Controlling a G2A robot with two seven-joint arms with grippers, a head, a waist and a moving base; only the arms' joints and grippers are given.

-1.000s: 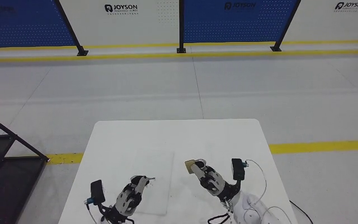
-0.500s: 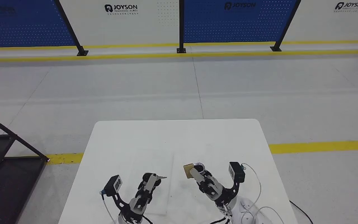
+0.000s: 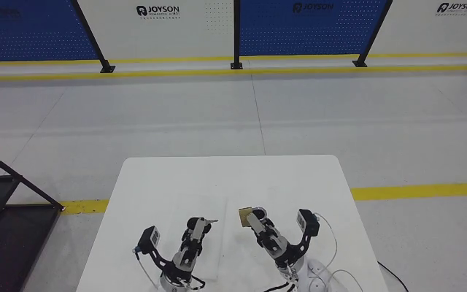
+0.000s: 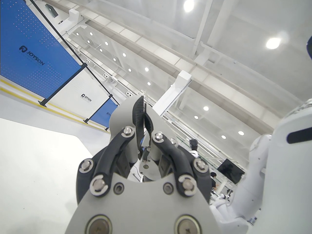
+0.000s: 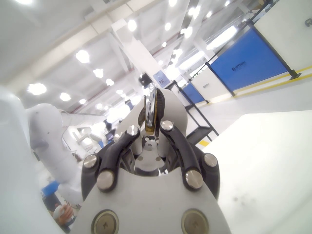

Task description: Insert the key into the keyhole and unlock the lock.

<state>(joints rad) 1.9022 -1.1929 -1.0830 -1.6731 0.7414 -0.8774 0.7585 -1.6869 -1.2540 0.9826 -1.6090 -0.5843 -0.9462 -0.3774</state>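
Note:
In the top view my left gripper (image 3: 202, 223) hovers over the near part of the white table (image 3: 219, 179), shut on a small metal key (image 3: 211, 220) whose tip points toward the right arm. My right gripper (image 3: 252, 217) is shut on a brass padlock (image 3: 245, 214), a short gap to the right of the key. Key and lock do not touch. In the left wrist view the thin key (image 4: 145, 102) sits pinched between the dark pads of the left gripper (image 4: 143, 109). In the right wrist view the padlock (image 5: 150, 109) shows edge-on, brass and chrome, inside the right gripper (image 5: 153, 98).
Both arms are held tilted upward above the table's near edge. A black cable trails off the near right corner. A black rack (image 3: 18, 208) stands on the floor left of the table. Blue and white barrier panels (image 3: 306, 25) line the far floor.
The left arm has swung up and to the right, bringing the key closer to the padlock. The right gripper has shifted slightly left with the padlock.

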